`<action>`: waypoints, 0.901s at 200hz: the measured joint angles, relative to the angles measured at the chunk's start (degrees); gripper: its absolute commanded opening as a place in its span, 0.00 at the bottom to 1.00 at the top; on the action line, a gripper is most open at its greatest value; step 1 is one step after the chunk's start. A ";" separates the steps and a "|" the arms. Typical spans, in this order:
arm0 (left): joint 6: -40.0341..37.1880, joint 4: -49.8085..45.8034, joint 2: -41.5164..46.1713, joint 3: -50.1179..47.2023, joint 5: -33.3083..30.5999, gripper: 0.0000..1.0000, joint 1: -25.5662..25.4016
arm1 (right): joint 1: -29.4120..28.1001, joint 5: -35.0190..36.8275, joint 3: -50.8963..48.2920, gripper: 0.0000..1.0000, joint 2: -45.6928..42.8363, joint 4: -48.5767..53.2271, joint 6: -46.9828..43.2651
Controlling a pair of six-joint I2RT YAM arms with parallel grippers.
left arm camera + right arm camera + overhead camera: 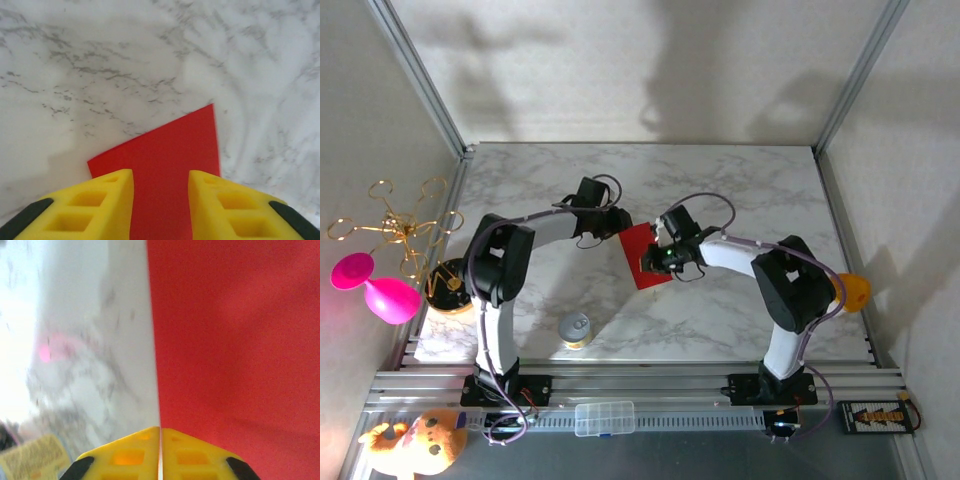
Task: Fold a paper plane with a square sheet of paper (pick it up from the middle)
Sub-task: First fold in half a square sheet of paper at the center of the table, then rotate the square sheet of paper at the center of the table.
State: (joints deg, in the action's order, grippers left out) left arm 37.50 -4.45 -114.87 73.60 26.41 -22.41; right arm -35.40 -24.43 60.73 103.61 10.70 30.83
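Marble table (740, 180), white with grey veining, set in a pale-walled enclosure.

Entry 1, towards the near edge, left of centre: small metal tin (576, 330), upright, well apart from the work.

Entry 2, mid-table: the square sheet of paper (636, 262), bright red and unmarked, lying low on the marble. Whether it is quite flat cannot be told. Its outline reads as oblong rather than square, so one fold is probably already in. The long axis runs from the near edge toward the far edge, with the far end leaning toward the left edge.

Entry 3: right gripper (656, 252), over the sheet's right long edge. In the wrist view its yellow fingers (125, 455) are pressed together to a hairline seam, and the sheet's edge runs straight into that seam. Whether paper is pinched there cannot be told.

Entry 4, a little farther back: left gripper (618, 224), at the sheet's far left corner. In the wrist view its fingers (107, 195) stand a modest gap apart with red showing between them and nothing clamped. The sheet stretches away from the tips to a pointed corner.

Governing relation: the grippers meet the sheet from opposite sides of its long axis. The right sits nearer the middle of a long edge and the left at the far end, so the right looks better placed for a mid-sheet hold.
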 measured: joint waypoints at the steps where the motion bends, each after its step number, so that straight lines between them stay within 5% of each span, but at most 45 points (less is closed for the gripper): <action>1: 0.00 -0.02 0.15 -0.02 -0.09 0.36 0.02 | 0.22 0.33 0.22 0.15 0.07 -0.02 0.00; 101: 9.88 3.89 19.21 -16.22 -7.98 0.55 1.62 | 2.71 7.54 8.70 0.33 9.81 0.87 -0.92; 180: 14.08 7.21 20.06 -20.13 -6.62 0.51 -1.68 | 0.48 12.68 -0.37 0.32 5.57 -11.15 21.84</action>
State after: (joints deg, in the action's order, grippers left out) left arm 51.57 2.76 -94.80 53.47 19.79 -24.10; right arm -34.92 -11.75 60.36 109.19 -0.45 52.66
